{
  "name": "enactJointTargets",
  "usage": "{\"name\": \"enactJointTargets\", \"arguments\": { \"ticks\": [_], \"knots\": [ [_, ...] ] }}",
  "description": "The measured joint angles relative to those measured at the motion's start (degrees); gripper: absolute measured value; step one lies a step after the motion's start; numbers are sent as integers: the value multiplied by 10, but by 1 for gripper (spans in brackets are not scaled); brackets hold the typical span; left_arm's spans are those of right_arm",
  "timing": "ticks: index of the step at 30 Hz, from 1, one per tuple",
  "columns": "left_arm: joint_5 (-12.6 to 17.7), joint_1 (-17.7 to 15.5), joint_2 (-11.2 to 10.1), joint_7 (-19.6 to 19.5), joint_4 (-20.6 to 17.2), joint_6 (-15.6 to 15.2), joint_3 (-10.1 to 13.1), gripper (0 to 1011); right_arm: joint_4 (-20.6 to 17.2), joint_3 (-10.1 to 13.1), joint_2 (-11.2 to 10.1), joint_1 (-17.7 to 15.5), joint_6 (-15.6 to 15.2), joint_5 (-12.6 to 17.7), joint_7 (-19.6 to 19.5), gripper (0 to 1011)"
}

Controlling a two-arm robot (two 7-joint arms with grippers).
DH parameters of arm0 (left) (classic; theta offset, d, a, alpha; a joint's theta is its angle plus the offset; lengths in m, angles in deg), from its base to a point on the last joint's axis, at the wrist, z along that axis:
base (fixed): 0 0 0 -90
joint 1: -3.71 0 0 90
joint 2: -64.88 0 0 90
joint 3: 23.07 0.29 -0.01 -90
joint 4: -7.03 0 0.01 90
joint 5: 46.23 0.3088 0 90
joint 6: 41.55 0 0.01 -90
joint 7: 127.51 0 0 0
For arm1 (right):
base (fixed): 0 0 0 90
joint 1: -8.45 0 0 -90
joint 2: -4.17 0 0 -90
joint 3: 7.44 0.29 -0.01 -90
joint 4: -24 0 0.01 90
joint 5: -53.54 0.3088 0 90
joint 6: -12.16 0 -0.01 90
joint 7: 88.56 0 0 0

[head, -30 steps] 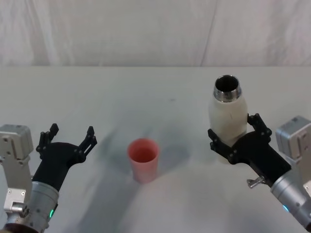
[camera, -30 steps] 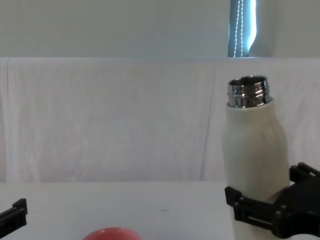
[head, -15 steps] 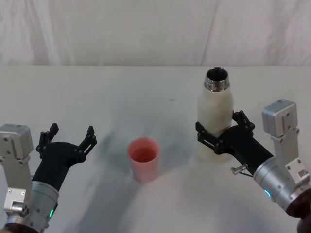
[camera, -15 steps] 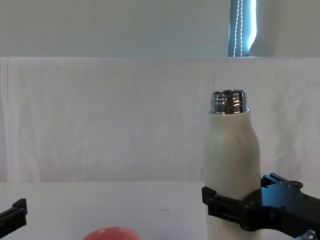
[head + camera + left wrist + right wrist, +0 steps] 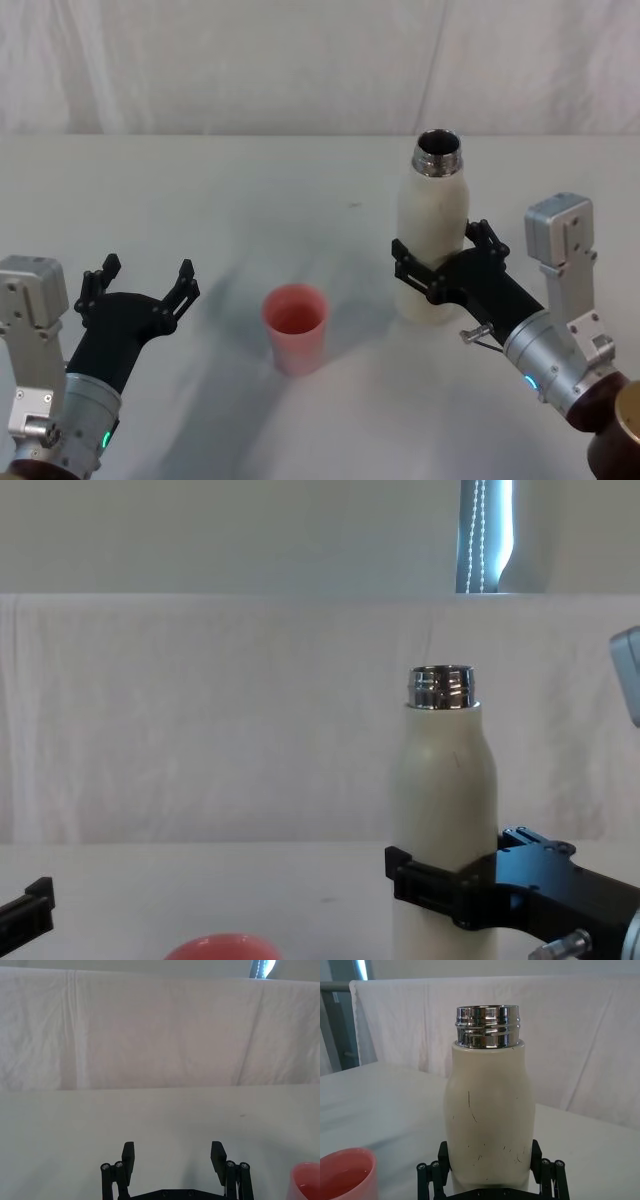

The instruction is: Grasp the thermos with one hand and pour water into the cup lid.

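Note:
The thermos is a cream-white bottle with an uncapped chrome neck, and it stands upright right of centre. My right gripper is shut on its lower body, a finger on either side. From the right wrist, the thermos rises between the fingers, thin dark scratches on its side. The cup lid, a small pink-red cup, stands open side up on the table left of the thermos, apart from it. My left gripper hovers open at the near left, holding nothing. In the chest view the thermos shows above the right gripper.
A white cloth hangs as a backdrop behind the table. From the left wrist, the cup lid's rim lies off to one side of the open left gripper.
My right gripper has carried the thermos to the left, closer to the cup lid, and a little lower, keeping it upright. The left gripper and the cup lid have not moved.

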Motion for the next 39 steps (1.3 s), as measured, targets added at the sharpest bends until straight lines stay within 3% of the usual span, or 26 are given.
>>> {"name": "enactJointTargets", "arguments": {
  "ticks": [16,39],
  "knots": [
    [0,0,0,0,0,0,0,1001,37,-4,15,18,19,7,-8,958],
    [0,0,0,0,0,0,0,1001,52,-5,22,20,28,11,-15,958]
  ]
}}
